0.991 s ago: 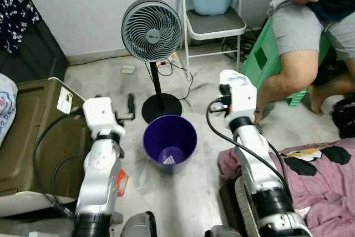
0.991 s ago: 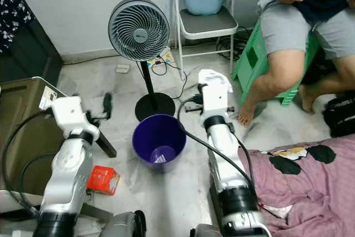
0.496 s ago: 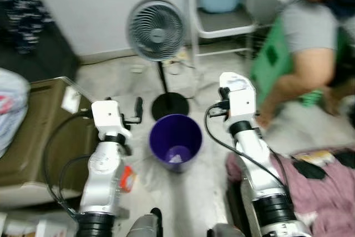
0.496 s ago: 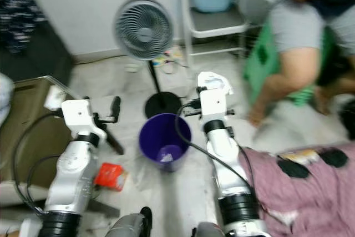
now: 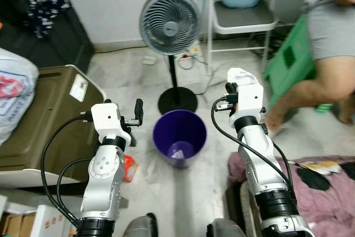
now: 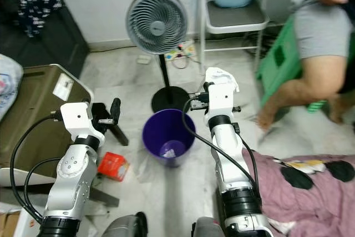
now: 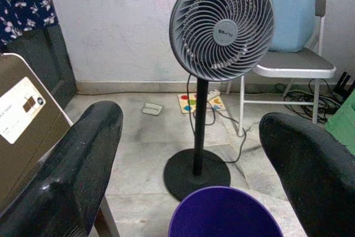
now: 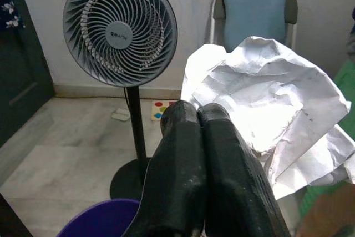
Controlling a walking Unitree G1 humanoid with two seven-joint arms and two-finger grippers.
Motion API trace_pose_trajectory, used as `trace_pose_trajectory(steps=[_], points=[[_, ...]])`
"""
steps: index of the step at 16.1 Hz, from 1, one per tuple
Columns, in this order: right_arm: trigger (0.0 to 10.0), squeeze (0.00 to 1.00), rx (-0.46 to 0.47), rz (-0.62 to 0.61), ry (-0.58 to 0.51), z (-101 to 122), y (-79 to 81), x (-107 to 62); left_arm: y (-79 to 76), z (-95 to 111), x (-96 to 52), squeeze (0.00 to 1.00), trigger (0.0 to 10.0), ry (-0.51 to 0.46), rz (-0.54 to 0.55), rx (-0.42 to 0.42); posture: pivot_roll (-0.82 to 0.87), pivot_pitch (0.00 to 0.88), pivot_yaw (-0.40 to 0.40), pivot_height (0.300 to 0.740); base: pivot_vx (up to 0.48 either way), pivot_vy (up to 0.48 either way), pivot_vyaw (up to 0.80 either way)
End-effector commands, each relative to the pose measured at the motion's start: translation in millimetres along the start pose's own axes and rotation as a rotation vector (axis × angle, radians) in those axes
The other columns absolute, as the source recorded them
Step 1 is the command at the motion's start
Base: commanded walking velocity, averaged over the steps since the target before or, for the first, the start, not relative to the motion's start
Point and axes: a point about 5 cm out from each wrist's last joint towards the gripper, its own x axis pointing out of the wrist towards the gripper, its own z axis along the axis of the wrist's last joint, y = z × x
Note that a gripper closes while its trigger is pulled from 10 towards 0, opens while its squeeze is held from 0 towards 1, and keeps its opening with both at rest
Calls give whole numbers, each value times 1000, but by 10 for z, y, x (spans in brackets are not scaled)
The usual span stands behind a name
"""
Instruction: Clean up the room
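The left gripper (image 7: 188, 165) hangs at about nine o'clock from the purple bin (image 6: 168, 136), its two black fingers (image 7: 72, 165) spread wide with nothing between them. A red packet (image 6: 112, 166) lies on the floor at the bin's eight o'clock. A pedestal fan (image 6: 155, 21) stands at twelve o'clock behind the bin. At the bin's two o'clock, the right gripper (image 8: 197, 112) has its fingers pressed together, pinching a crumpled white paper (image 8: 266, 109) that billows past the fingertips. A seated person's leg (image 6: 310, 76) shows further right.
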Motion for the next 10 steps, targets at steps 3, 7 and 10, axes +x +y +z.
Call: trace_pose_trajectory(steps=[3, 7, 10], points=[[10000, 0, 20, 36, 11, -2, 112, 20, 124, 21, -52, 0, 10000, -5, 43, 16, -135, 120, 53, 740, 0, 0, 0], [10000, 0, -24, 53, 4, 17, 134, 43, 108, 40, -21, 0, 10000, -10, 34, 19, -137, 123, 53, 740, 0, 0, 400], [10000, 0, -21, 50, 3, 22, 134, 58, 111, 52, -16, 0, 10000, -14, 38, 19, -135, 129, 52, 740, 0, 0, 800]])
